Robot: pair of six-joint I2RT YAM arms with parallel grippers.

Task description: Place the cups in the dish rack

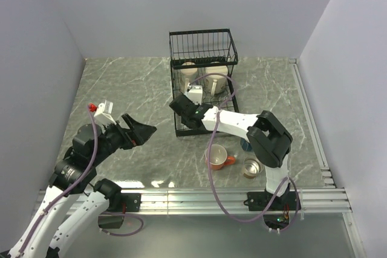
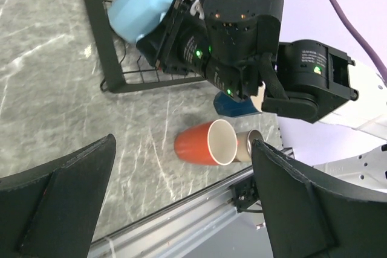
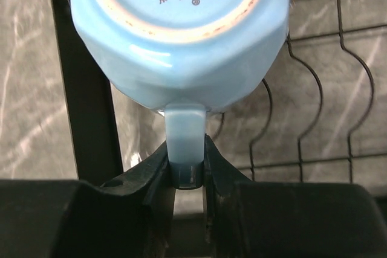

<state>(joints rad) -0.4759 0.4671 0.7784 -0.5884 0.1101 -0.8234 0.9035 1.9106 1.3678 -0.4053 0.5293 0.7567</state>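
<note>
Behind right arm (image 2: 314, 83), dark blue mug (image 2: 233, 106) mostly hidden; light blue mug (image 3: 181, 40) cropped.

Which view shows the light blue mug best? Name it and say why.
Right wrist: the light blue mug is close up, base toward the camera, handle pinched in the right claw over the dish rack. Left wrist shows its side, smaller. Top external hides it behind the right arm.

Setting: robot lab test cell.
Enclosure: plain pale walls (image 1: 181, 4) on three sides.
Bench (image 1: 133, 89): marble-pattern top.
Mounting: aluminium rail (image 1: 193, 197) along near edge, arm bases bolted on.
</note>
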